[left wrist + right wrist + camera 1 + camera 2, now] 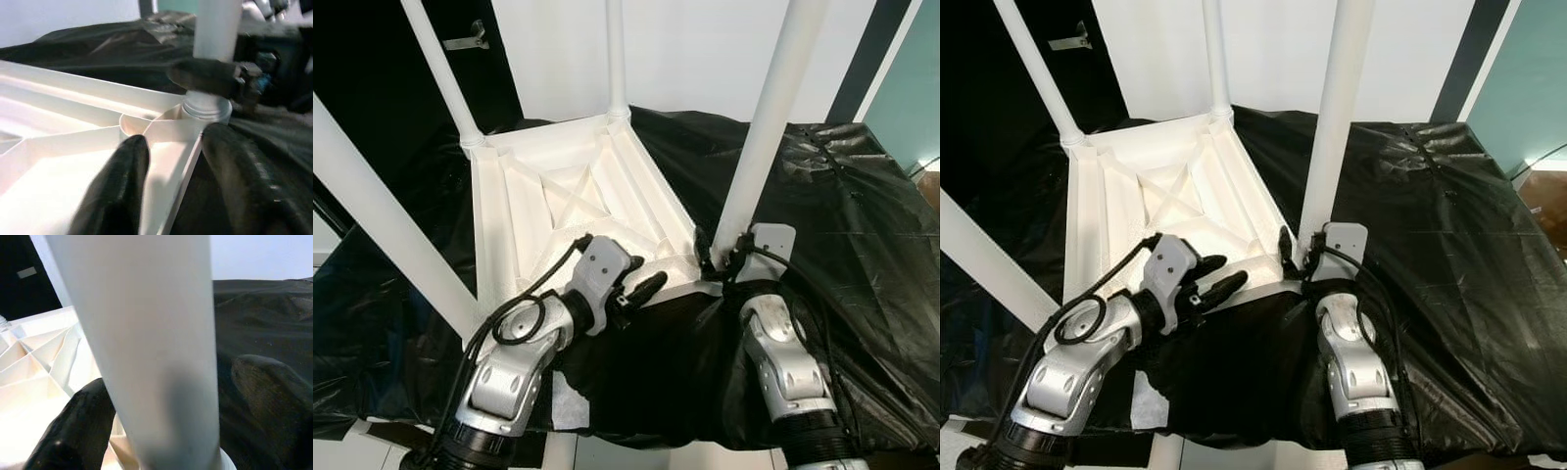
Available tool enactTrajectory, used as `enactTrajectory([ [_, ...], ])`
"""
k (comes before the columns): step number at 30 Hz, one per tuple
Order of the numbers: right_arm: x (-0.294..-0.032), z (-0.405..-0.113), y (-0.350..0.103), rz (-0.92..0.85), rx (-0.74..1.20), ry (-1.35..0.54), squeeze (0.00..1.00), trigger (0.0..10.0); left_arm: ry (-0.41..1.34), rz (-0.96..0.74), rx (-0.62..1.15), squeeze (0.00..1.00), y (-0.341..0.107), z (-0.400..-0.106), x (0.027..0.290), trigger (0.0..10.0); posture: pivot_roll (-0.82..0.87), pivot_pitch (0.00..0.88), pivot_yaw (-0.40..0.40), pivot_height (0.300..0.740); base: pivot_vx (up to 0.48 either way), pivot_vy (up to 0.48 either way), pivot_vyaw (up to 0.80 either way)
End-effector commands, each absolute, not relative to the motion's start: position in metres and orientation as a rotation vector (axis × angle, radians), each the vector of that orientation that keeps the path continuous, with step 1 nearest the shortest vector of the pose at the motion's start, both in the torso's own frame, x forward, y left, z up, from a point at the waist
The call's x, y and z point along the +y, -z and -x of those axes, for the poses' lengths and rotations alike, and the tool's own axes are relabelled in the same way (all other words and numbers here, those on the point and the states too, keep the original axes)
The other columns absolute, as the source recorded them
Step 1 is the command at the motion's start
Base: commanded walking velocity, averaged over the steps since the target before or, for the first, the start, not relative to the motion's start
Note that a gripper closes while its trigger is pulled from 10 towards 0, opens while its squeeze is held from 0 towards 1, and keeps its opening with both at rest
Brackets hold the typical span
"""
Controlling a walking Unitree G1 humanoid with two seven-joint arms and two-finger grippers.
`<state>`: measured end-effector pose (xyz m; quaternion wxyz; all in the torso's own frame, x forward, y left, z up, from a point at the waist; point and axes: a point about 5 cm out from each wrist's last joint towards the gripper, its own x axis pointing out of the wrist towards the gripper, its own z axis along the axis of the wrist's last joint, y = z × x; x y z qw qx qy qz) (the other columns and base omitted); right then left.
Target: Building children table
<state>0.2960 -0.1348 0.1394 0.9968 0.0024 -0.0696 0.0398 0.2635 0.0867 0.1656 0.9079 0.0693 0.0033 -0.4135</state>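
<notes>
A white plastic table top [578, 211] lies upside down on a surface draped in black plastic sheet [862, 225], its ribbed underside facing up, with four white legs standing up from its corners. The leg at the near right corner [764, 127] rises from a round socket at the top's edge. The right gripper [1298, 257] is at the base of this leg, one black finger [73, 426] on each side of the tube and a gap beside it, so it is open around the leg just above the socket. The left gripper [641, 289] rests over the near edge of the table top, just beside that same corner; its two fingers [117, 186] are spread apart, one lying on the white ribbed panel and the other over the black sheet outside the rim, gripping nothing. The other three legs stand at the far and left corners, well apart from both grippers.
</notes>
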Motion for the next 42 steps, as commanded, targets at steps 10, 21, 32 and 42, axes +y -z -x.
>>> enactTrajectory([
  [10, -0.14, -0.289, -0.137, -0.002, -0.13, -0.077, 0.0, 10.0, 0.529, -0.026, -0.11, 0.0, -0.179, -0.245, 0.13, 10.0, 0.01, 0.053, -0.011, 0.74, 0.0, 0.0, 0.0],
  [21, -0.14, -0.294, -0.134, 0.014, -0.114, -0.112, 0.0, 10.0, 0.809, -0.091, 0.045, 0.0, -0.173, -0.192, 0.165, 10.0, 0.06, 0.041, -0.035, 0.74, 0.0, 0.0, 0.0],
  [32, -0.147, -0.298, -0.136, 0.033, -0.115, -0.122, 0.0, 10.0, 0.67, -0.302, 0.245, 0.0, -0.182, -0.168, 0.235, 10.0, 0.08, 0.039, -0.051, 0.74, 0.0, 0.0, 0.0],
  [42, -0.145, -0.302, -0.132, 0.051, -0.097, -0.146, 0.0, 10.0, 0.499, -0.392, 0.426, 0.0, -0.183, -0.145, 0.29, 10.0, 0.1, 0.049, -0.063, 0.74, 0.0, 0.0, 0.0],
])
